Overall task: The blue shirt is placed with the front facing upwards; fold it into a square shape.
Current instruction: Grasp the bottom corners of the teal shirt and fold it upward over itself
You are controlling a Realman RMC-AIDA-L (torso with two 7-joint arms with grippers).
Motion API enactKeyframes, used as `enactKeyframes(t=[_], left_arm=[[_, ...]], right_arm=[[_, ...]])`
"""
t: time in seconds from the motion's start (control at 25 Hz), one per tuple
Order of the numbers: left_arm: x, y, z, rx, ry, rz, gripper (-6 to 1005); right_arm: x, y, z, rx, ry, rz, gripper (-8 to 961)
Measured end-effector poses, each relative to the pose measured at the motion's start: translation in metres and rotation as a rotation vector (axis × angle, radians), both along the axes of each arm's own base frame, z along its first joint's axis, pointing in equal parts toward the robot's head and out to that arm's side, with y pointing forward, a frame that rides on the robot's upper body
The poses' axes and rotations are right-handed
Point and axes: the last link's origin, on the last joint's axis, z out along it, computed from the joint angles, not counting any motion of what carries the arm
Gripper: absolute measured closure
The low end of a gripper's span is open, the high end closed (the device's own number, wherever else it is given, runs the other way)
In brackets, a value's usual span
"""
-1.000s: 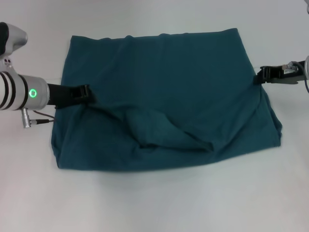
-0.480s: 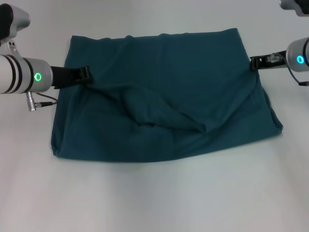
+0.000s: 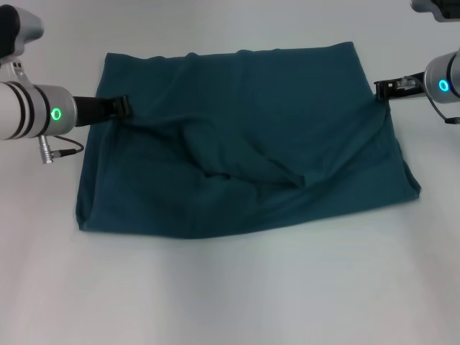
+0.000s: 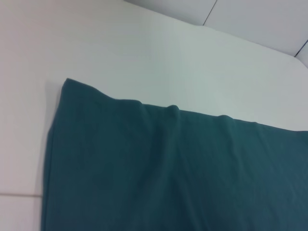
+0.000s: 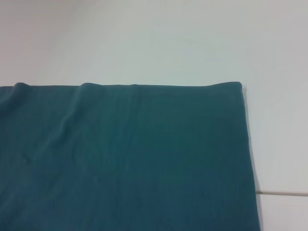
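The blue shirt (image 3: 244, 136) lies folded into a wide, dark teal rectangle on the white table, plain side up, with a loose ridge of cloth across its middle. My left gripper (image 3: 122, 108) sits low over the shirt's left edge, shut on the cloth, and creases fan out from it toward the middle. At the right edge my right gripper (image 3: 379, 90) pinches the fabric too, a fold line running to it. Both wrist views show only the far part of the shirt (image 4: 168, 168) (image 5: 125, 154) and no fingers.
The white table (image 3: 230, 295) surrounds the shirt on all sides. A grey cable (image 3: 61, 152) hangs from the left arm beside the shirt's left edge. A thin seam in the tabletop (image 5: 284, 193) shows in the right wrist view.
Both grippers have moved away from me toward the far edge, dragging the cloth. The shirt's near edge and the middle ridge have shifted farther back.
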Motion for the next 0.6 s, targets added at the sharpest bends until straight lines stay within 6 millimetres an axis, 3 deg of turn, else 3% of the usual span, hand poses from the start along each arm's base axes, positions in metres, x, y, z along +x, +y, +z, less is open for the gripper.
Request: enactKeyframes(t=[0.6], left_arm=[[0.0063, 0.0091, -0.0014, 0.117, 0.049, -0.027, 977]], right_arm=[[-0.002, 0.0048, 0.0041, 0.041, -0.019, 0.022, 889]])
